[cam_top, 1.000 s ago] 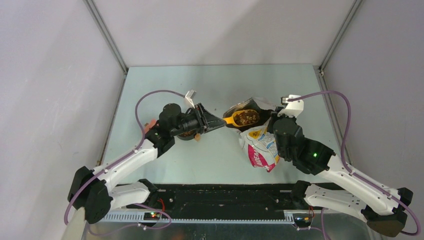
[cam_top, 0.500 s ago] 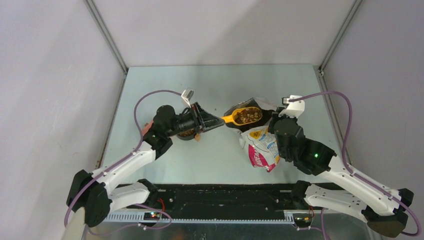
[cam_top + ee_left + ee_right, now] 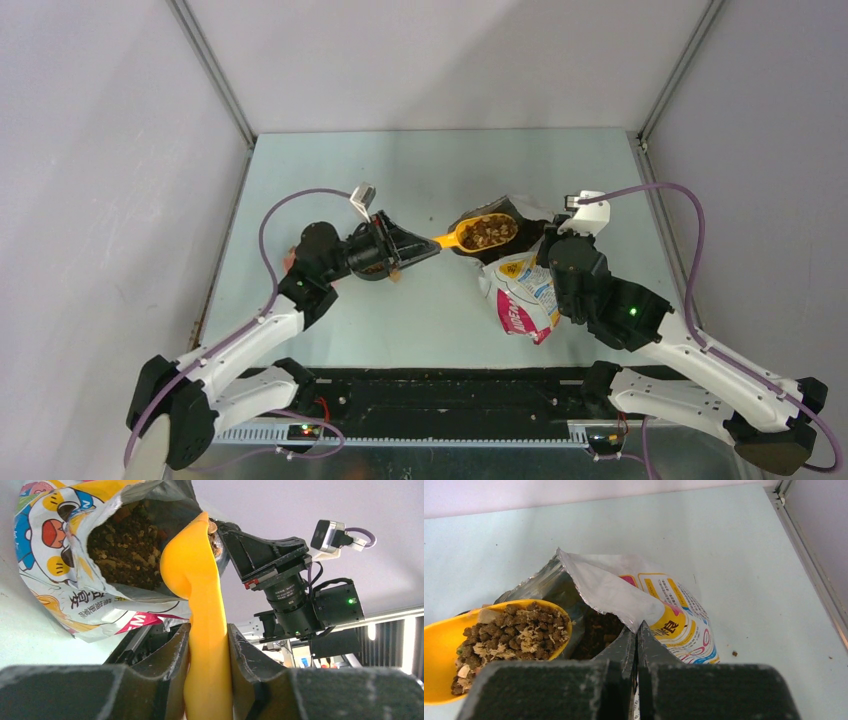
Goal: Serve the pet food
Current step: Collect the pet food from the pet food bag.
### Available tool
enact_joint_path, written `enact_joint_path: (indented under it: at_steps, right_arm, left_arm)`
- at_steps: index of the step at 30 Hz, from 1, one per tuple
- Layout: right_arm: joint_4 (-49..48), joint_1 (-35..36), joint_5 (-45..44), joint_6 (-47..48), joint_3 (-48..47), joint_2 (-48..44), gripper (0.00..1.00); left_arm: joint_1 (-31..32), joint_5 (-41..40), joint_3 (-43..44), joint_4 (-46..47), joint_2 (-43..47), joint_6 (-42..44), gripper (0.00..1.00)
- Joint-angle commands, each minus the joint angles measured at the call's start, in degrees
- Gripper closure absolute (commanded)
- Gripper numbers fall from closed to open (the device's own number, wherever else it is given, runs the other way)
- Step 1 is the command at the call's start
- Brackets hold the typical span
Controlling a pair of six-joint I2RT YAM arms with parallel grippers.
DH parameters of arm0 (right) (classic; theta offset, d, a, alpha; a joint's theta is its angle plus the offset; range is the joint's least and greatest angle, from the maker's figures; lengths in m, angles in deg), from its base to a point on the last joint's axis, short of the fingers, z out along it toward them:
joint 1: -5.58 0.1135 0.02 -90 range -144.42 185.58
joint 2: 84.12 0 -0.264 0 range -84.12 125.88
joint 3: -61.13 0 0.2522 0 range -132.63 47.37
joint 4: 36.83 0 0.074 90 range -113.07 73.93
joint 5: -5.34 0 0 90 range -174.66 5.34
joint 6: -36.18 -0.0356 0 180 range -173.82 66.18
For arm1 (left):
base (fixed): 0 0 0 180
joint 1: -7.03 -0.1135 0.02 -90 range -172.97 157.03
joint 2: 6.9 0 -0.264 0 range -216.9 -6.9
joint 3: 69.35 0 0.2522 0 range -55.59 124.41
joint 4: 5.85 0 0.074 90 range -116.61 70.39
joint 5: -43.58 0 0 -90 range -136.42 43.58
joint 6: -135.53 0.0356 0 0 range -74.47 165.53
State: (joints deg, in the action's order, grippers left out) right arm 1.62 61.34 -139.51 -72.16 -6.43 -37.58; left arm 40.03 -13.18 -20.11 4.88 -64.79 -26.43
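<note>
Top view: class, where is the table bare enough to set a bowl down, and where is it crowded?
Bare: the far strip of table behind the scoop and bag, and the near patch between left arm and bag. Crowded: the middle, where left gripper, right gripper, scoop and bag meet.

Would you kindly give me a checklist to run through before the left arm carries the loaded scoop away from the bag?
1. Left gripper shut on the yellow scoop handle: ok.
2. Pet food heaped in the scoop: ok.
3. Scoop rim free of the bag mouth: cannot tell, they sit very close.
4. Right gripper pinching the bag edge, mouth held open: ok.
5. Dark bowl ready to receive: cannot tell, mostly hidden under the left arm.
</note>
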Motion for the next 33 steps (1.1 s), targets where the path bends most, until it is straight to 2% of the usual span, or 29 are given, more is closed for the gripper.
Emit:
enact_joint_path:
  at_steps: [1, 6, 13, 17, 25, 33]
  right_arm:
    - [-8.4, 0.8, -2.4, -0.5, -1.9, -2.1, 1.0]
    - [-8.4, 0.8, -2.4, -0.5, -1.9, -2.1, 1.0]
    - [-8.4, 0.8, -2.5, -0.4, -1.9, -2.2, 1.0]
    - [-8.4, 0.7, -2.4, -0.5, -1.9, -2.2, 1.0]
    - [-8.4, 0.9, -2.4, -0.5, -1.9, -2.3, 1.0]
    - [-8.3, 0.8, -2.5, -0.5, -1.9, -2.4, 1.0]
  left_arm:
    - [-1.5, 0.0, -1.8, 8.8, 1.2, -4.3, 1.0]
    - [-3.0, 1.0, -4.0, 17.0, 0.6, -8.7, 1.0]
    - [-4.1, 1.7, -5.6, 23.4, 0.6, -12.5, 1.0]
    - [-5.5, 1.3, -6.4, 26.0, 1.1, -14.3, 1.0]
    - [-8.7, -0.8, -9.3, 37.3, 1.7, -20.0, 1.0]
    - [-10.8, -1.6, -10.9, 41.0, 2.2, -22.6, 1.0]
